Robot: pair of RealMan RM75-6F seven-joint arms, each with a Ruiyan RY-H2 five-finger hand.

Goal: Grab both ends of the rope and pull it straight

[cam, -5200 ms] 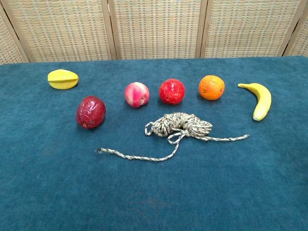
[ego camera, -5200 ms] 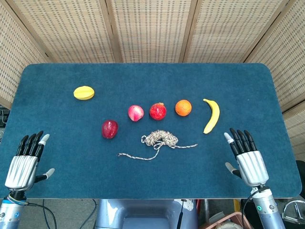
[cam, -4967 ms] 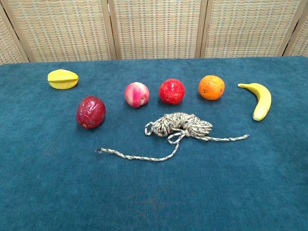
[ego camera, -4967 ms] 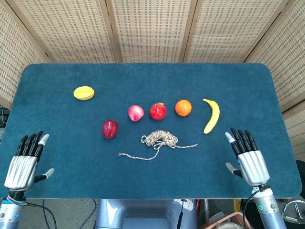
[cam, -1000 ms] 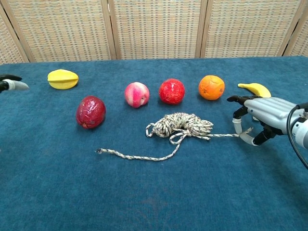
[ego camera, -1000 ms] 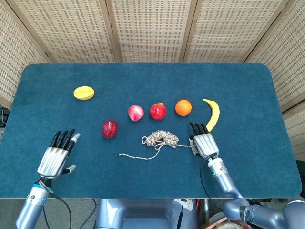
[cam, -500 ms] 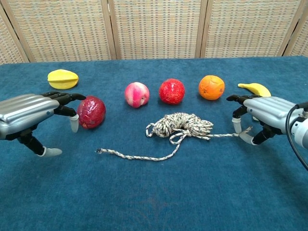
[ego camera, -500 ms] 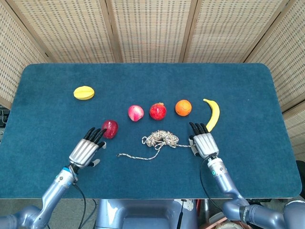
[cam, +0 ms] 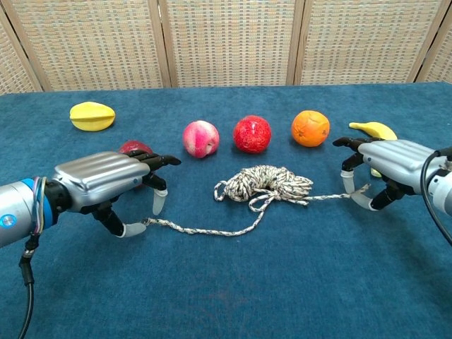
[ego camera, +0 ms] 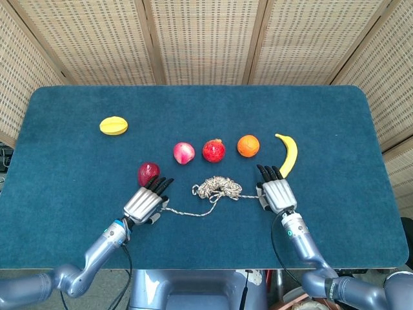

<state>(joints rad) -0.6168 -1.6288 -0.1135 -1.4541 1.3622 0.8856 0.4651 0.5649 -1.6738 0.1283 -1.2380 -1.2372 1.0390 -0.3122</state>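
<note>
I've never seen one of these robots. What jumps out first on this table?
Two metal hands, the left hand and the right hand, sit low over the blue table, one at each loose end of a speckled rope bunched in the middle. Behind the rope runs a row of bright fruit, from a yellow starfruit on the left to a banana on the right.

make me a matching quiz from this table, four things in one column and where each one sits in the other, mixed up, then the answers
Things:
1. starfruit
2. banana
3. rope
4. dark red fruit

Places:
A. just beyond the left hand, partly hidden by it in the chest view
B. alone toward the far left of the table
C. bunched in the middle, its ends reaching out toward each hand
D. just beyond the right hand

Pairs: 1-B, 2-D, 3-C, 4-A
</note>
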